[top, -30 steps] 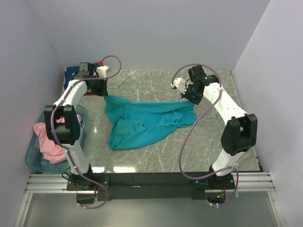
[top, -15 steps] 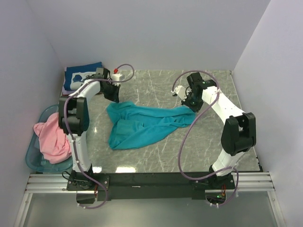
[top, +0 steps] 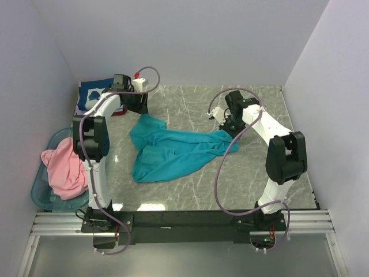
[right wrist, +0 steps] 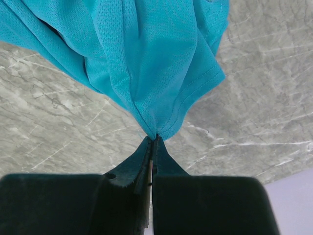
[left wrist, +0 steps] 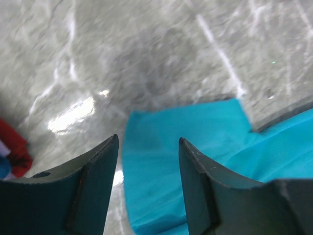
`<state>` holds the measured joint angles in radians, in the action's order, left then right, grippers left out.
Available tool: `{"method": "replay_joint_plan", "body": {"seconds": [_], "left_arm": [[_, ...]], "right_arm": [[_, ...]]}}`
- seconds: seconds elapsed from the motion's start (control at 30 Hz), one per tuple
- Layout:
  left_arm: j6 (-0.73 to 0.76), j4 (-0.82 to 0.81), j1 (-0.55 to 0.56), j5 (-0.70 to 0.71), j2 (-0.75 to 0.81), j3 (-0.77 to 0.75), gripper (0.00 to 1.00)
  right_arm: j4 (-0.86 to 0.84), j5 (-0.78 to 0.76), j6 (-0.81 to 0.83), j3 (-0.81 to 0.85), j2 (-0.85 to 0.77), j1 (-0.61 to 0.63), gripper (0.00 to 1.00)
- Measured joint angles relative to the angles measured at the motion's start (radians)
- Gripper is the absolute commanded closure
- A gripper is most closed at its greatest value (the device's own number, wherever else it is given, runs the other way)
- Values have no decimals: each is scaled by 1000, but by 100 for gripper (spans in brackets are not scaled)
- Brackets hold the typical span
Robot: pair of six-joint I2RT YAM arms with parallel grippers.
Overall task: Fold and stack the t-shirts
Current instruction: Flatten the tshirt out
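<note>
Hovering above the worktop (top: 190, 184), the left claw (left wrist: 148, 143) stands parted and empty, a teal t-shirt (left wrist: 215, 127) corner just beneath it. The right claw (right wrist: 152, 138) is pinched tight on that shirt's hem, cloth fanning out ahead.

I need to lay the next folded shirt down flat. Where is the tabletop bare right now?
Bare marble table along the near edge, in front of the teal t-shirt, and a far strip between that shirt and the back wall. Crowded: the middle, under the teal shirt, and the far-left corner, where the navy t-shirt lies.
</note>
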<state>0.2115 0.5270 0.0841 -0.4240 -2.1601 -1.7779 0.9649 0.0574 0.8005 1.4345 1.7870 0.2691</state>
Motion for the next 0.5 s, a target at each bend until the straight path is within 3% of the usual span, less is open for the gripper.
{"method": "replay_joint_plan", "body": {"seconds": [0.5], "left_arm": [[-35, 12, -31, -25, -133, -58, 42]], "right_arm": [[2, 2, -1, 20, 19, 2, 100]]}}
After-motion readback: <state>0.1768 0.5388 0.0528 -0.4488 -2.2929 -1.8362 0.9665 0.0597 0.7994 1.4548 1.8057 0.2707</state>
